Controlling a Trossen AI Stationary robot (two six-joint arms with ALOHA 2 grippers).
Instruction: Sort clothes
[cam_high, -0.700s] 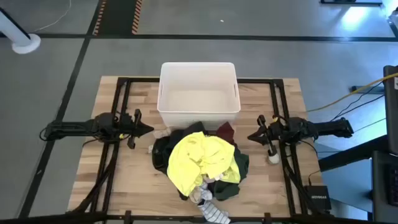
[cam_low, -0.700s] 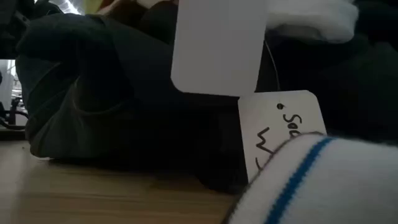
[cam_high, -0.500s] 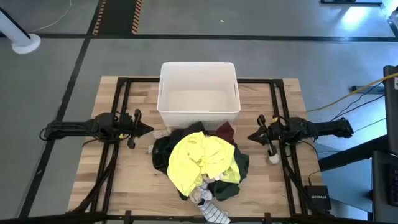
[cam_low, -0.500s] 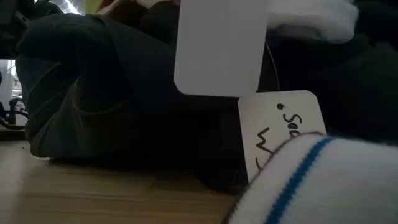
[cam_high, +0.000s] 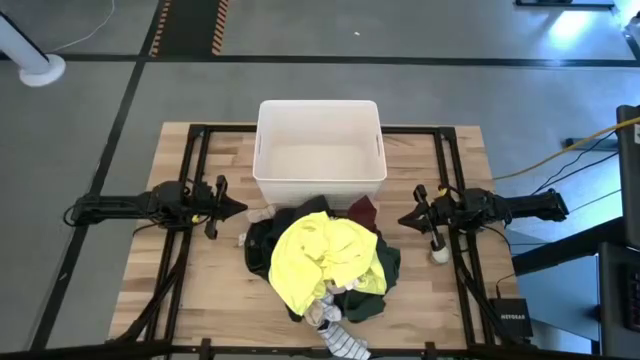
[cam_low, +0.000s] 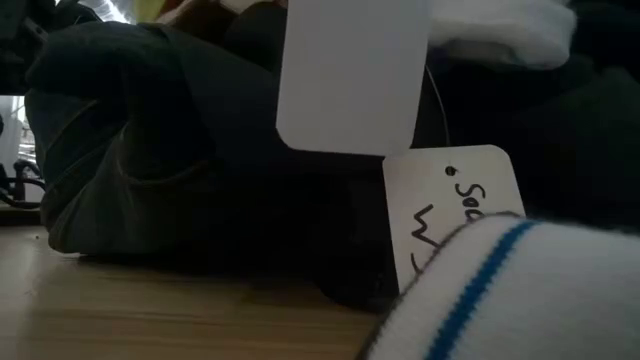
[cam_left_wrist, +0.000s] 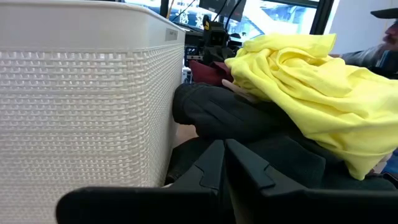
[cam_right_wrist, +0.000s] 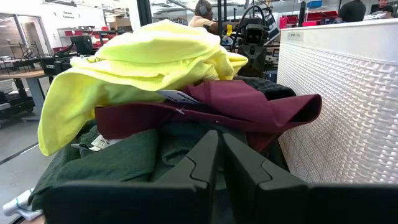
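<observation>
The clothes lie in a heap (cam_high: 322, 262) on the wooden table's middle, in front of the white bin (cam_high: 320, 152). A bright yellow garment (cam_high: 318, 257) is on top, with black (cam_high: 262, 243) and dark green (cam_high: 386, 262) pieces under it. A maroon piece (cam_high: 362, 210) is by the bin, and a grey-white striped piece (cam_high: 343, 342) lies at the near edge. My left gripper (cam_high: 240, 209) hovers shut left of the heap. My right gripper (cam_high: 403, 219) hovers shut right of it. Both point at the heap and touch nothing.
The bin's woven wall (cam_left_wrist: 87, 112) stands close beside my left gripper. A small white ball (cam_high: 439, 255) lies by the right arm. Paper tags (cam_low: 352, 75) hang from dark cloth right in front of the low camera. People sit in the room behind.
</observation>
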